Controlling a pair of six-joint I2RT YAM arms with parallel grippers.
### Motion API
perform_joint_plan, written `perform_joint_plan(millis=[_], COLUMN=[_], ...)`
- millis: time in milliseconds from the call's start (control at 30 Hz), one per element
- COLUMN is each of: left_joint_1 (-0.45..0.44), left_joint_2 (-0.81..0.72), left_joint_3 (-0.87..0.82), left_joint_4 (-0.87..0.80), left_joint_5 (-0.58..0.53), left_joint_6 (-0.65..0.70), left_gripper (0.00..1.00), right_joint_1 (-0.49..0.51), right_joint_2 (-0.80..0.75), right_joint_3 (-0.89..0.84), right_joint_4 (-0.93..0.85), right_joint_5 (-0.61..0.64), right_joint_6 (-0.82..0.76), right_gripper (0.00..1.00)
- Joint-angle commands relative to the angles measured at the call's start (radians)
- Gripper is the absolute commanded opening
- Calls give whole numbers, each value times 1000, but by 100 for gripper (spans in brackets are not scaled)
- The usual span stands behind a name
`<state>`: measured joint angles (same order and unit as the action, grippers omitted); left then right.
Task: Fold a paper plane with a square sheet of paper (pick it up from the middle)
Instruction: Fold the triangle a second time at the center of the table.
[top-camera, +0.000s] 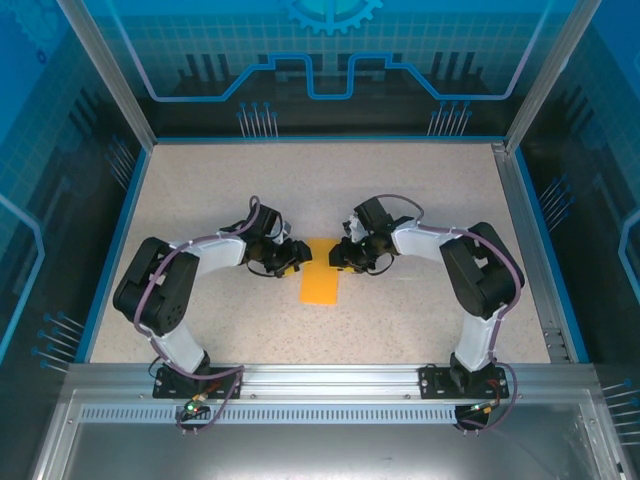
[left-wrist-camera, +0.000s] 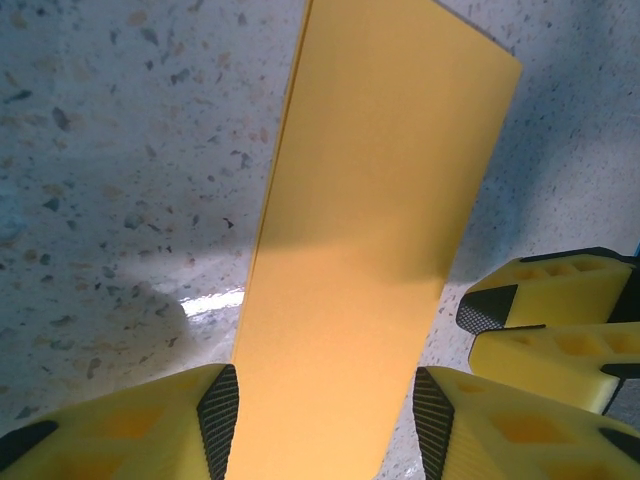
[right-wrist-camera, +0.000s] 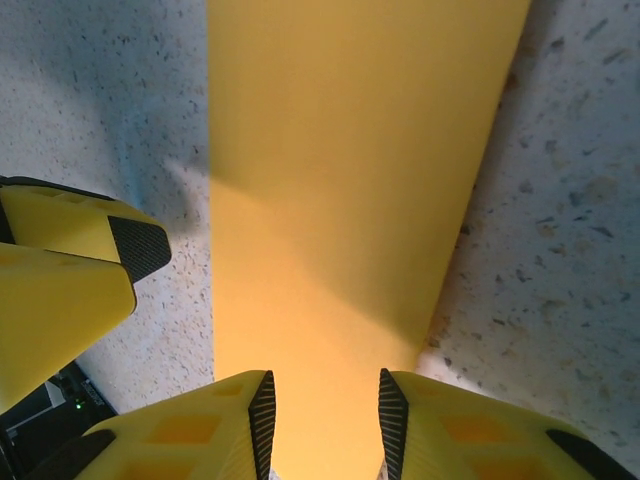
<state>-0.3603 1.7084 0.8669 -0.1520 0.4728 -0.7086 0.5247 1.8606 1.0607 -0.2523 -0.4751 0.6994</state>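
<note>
Square sheet of paper (top-camera: 320, 287), folded narrow, flat on table (top-camera: 420, 200). Left gripper (left-wrist-camera: 325, 425) at its 10 o'clock, right gripper (right-wrist-camera: 322, 420) at 2 o'clock; both spread astride it.

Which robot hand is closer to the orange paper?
Neither, it's a tie. The left gripper has a finger on each side of the paper, and the right gripper straddles it too.

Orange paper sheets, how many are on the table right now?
1. The orange sheet lies flat near the middle of the table; any sheet beneath it would be hidden.
</note>
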Motion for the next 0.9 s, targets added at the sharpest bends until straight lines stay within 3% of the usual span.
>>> perform_joint_plan(millis=[0,600,867], left_joint_1=[11,6,-17], left_joint_2=[22,34,70], left_joint_3=[15,22,47], left_joint_4=[-6,-17,12], left_joint_5=[41,47,129], left_joint_6=[-18,-17,-13], left_gripper=[53,54,51], right_joint_1=[13,-1,-2], right_joint_2=[29,23,38], right_joint_3=[-10,-57,-60], right_joint_4=[8,24,33], right_joint_5=[-21,4,-5], right_joint_6=[3,-1,2], right_gripper=[36,35,35])
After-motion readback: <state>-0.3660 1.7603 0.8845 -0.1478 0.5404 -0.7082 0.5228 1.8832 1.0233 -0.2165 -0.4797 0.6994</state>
